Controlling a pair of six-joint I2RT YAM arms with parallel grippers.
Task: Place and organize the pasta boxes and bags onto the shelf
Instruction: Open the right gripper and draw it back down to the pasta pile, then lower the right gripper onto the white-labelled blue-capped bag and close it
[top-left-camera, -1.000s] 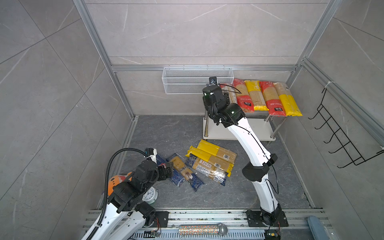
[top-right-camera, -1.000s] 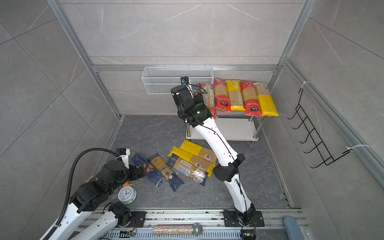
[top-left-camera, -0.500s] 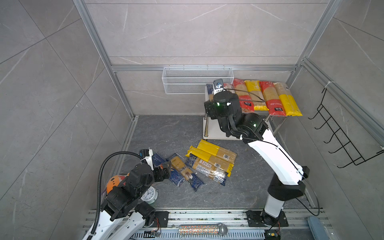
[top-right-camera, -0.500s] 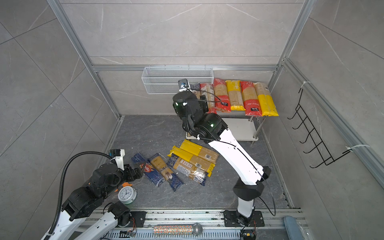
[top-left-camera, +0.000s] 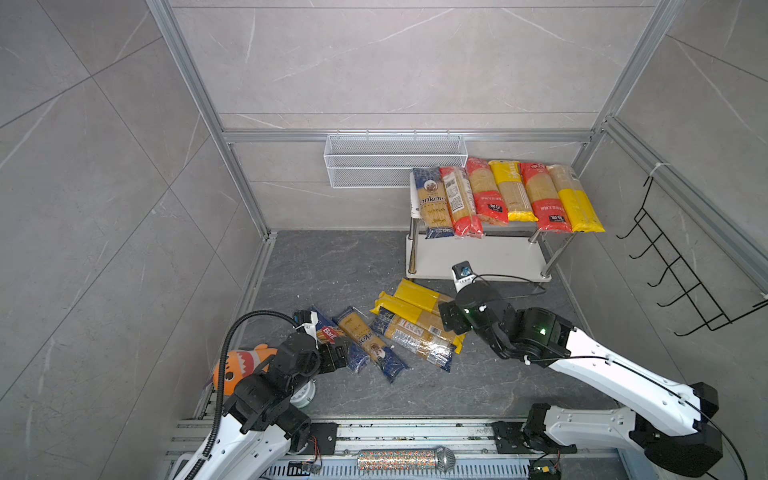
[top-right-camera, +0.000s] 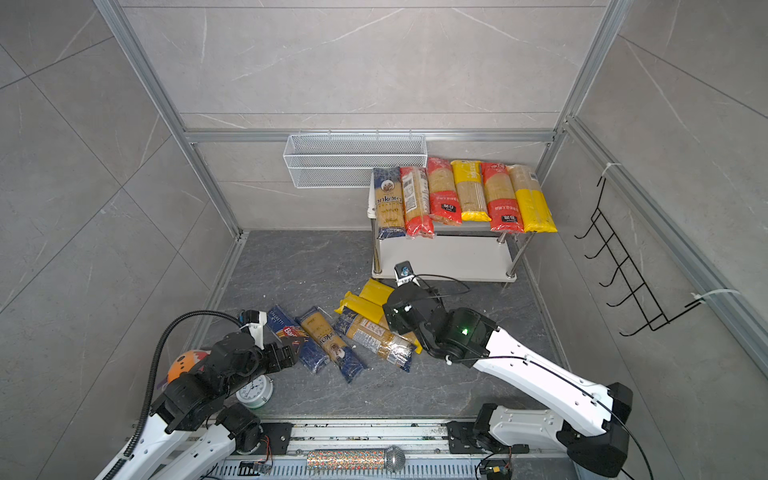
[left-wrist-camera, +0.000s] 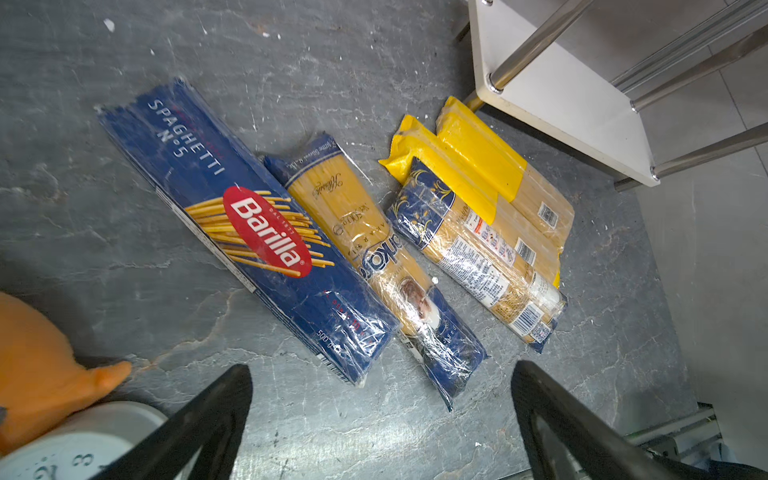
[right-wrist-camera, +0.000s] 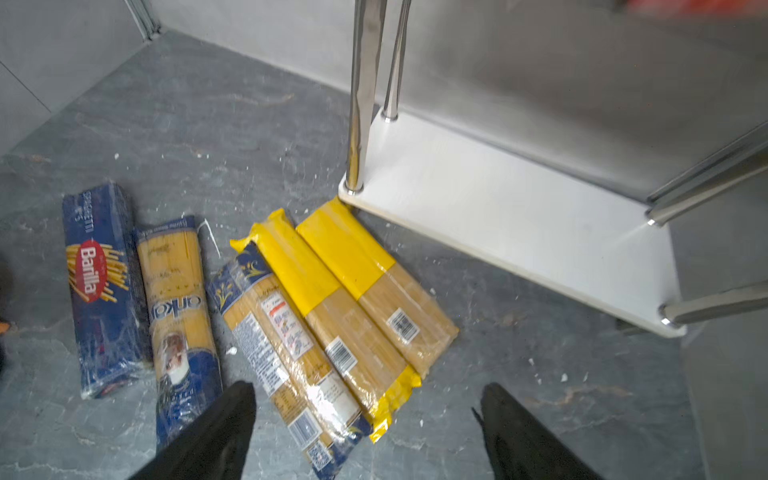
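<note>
Six long spaghetti bags lie on the white two-tier metal-legged shelf, upper right in both top views. The dark blue Barilla box and four clear bags lie on the grey floor, lower centre. Released and empty: left jaws, right jaws.

Left arm: white shell links, black joint housings; a fat black corrugated hose arcs off it.
Right arm: same white-and-black build. Green lights glow on two black joints. A thin black cable runs from its white wrist camera.
Left gripper and right gripper: matt black fingers, tapering to narrow tips.
Black base plates sit on a ribbed aluminium rail.
</note>
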